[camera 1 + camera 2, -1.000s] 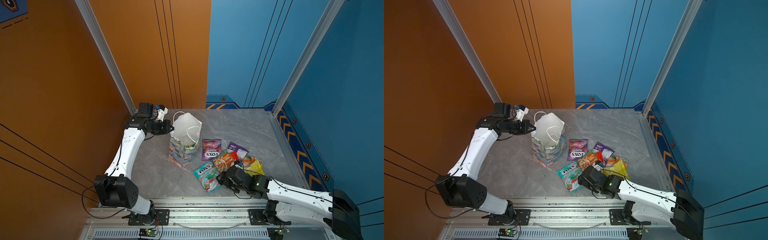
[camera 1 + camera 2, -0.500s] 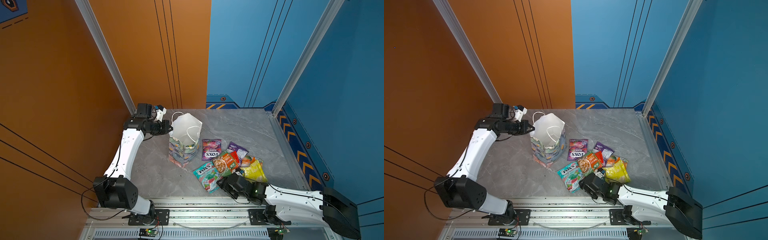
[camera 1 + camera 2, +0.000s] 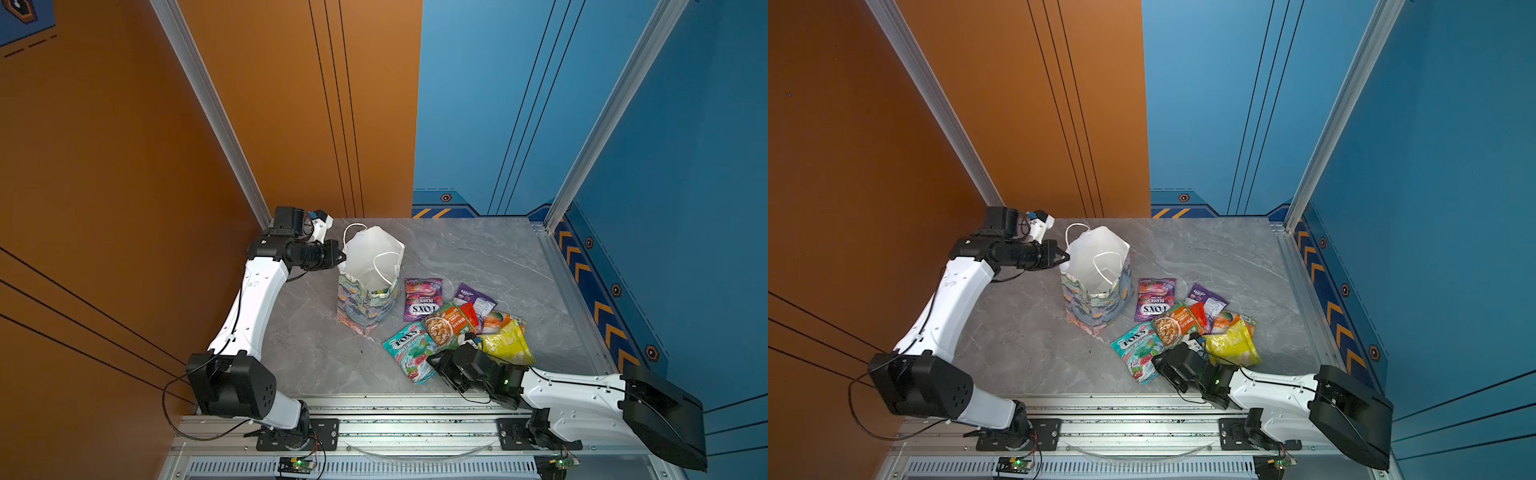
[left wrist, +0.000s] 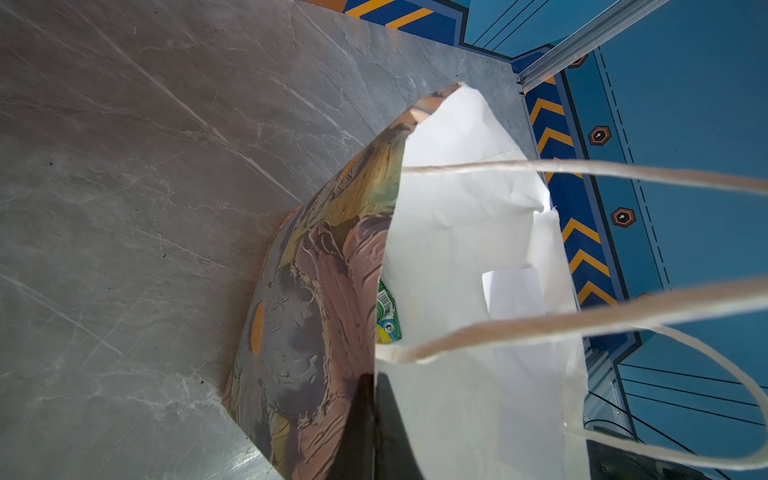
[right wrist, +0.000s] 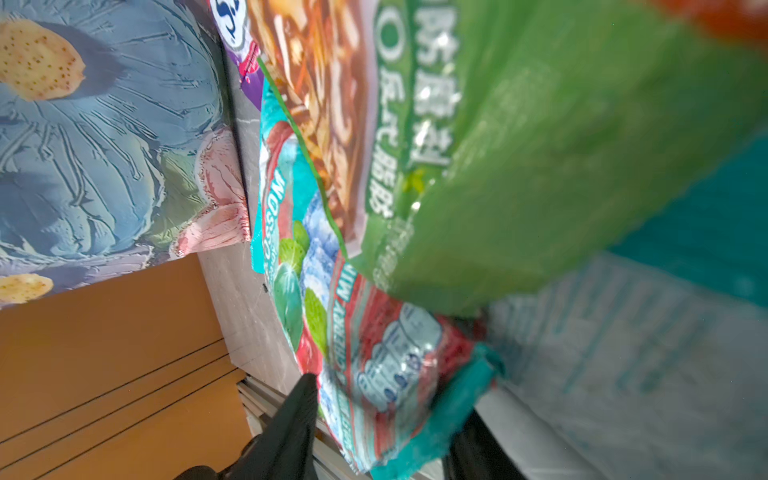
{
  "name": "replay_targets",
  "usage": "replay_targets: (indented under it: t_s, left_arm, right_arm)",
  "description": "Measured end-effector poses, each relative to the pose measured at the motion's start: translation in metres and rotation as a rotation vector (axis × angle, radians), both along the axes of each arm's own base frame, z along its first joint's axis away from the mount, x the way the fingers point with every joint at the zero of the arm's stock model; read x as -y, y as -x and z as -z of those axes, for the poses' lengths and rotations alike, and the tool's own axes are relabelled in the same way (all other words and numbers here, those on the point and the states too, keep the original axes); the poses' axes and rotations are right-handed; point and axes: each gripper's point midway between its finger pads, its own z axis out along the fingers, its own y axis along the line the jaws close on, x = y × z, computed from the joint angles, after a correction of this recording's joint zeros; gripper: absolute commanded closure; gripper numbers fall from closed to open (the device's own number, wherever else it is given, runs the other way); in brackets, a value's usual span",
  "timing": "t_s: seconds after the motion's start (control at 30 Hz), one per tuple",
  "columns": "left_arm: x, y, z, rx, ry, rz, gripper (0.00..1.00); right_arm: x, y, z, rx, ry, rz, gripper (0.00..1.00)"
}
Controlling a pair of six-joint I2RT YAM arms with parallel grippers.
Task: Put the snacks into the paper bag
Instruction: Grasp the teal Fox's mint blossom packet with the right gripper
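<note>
The paper bag [image 3: 365,299] stands upright and open on my counter [image 3: 316,340], white inside. The left wrist view shows one green packet [image 4: 388,311] down at its bottom. My left claw [image 3: 341,257] is clamped on the bag's rim on the left side, with the arm arched up and the forearm level.

The rest of the snacks lie in a heap just right of the bag: a purple FOX'S packet [image 3: 422,299], a teal packet [image 3: 409,349], a green-and-orange packet [image 3: 446,326] overlapping the teal one, and a yellow packet [image 3: 505,343].

My right arm lies low along the near edge. The right claw [image 3: 436,365] has the teal packet's near end between its fingers [image 5: 299,411]. They are closing but do not pinch it yet.
</note>
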Motion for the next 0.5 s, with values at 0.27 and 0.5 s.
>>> replay_targets:
  t_s: [0.27,0.5]
  left_arm:
    - [0.000,-0.001,0.001,0.002,0.000,0.000,1.00]
    - [0.000,-0.001,0.000,0.004,0.000,0.000,1.00]
  right_arm:
    - [-0.006,-0.005,0.002,0.012,-0.006,-0.022,1.00]
    - [-0.027,-0.018,-0.027,0.075,0.034,-0.089,1.00]
